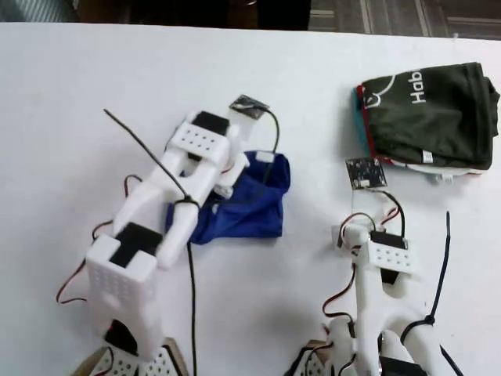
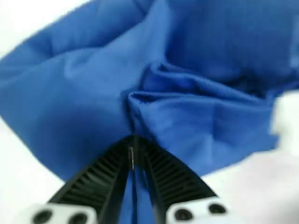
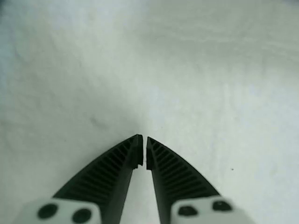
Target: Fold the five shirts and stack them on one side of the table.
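Observation:
A crumpled blue shirt (image 1: 249,205) lies near the middle of the white table (image 1: 94,86). My left gripper (image 2: 133,142) is shut on a fold of the blue shirt (image 2: 187,93), and in the high view the left arm (image 1: 192,168) leans over the cloth's left part. A stack of folded shirts (image 1: 434,113), dark green on top, sits at the back right. My right gripper (image 3: 142,145) is shut with nothing in it, above bare table (image 3: 187,70). The right arm (image 1: 382,266) stands near the front, below that stack.
Black cables (image 1: 191,290) trail from both arms across the tabletop. The left and back parts of the table are bare white surface. The table's far edge (image 1: 235,27) borders a dark floor.

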Controlling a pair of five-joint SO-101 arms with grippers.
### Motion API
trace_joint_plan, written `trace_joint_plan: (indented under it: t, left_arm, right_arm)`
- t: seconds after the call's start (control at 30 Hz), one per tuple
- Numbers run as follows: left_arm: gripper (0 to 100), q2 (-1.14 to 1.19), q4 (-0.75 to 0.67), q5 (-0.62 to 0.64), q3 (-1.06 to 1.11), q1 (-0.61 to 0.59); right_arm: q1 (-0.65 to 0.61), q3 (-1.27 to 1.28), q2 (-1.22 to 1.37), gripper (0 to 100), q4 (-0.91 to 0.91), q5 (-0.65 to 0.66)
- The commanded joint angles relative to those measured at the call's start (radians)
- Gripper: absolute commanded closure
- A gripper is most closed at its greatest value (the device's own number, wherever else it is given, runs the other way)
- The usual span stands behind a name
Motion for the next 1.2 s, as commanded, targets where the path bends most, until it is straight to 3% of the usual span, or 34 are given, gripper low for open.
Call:
trace_joint_plan:
  t: [0.0, 0.27, 0.6, 0.77, 1.0, 1.17]
  left_arm:
    - [97, -0.021, 0.094, 0.009, -0.085, 0.064]
    - [97, -0.021, 0.166, 0.034, -0.127, 0.250]
    - [97, -0.015, 0.252, -0.006, -0.337, 0.074]
    - [97, -0.009, 0.172, -0.002, -0.275, 0.041]
    - [97, -0.009, -0.057, -0.005, -0.016, 0.100]
    - [97, -0.021, -0.063, 0.000, 0.024, 0.166]
  right_arm:
    - [0.004, -0.006, -0.007, 97.8, -0.016, 0.008]
    - [0.004, -0.006, -0.005, 97.8, -0.018, 0.008]
    - [0.004, -0.006, -0.005, 97.8, -0.018, 0.008]
    - [0.004, -0.006, -0.005, 97.8, -0.018, 0.008]
    - [0.004, -0.006, -0.005, 97.8, -0.018, 0.008]
    - [0.004, -0.006, -0.005, 97.8, -0.018, 0.008]
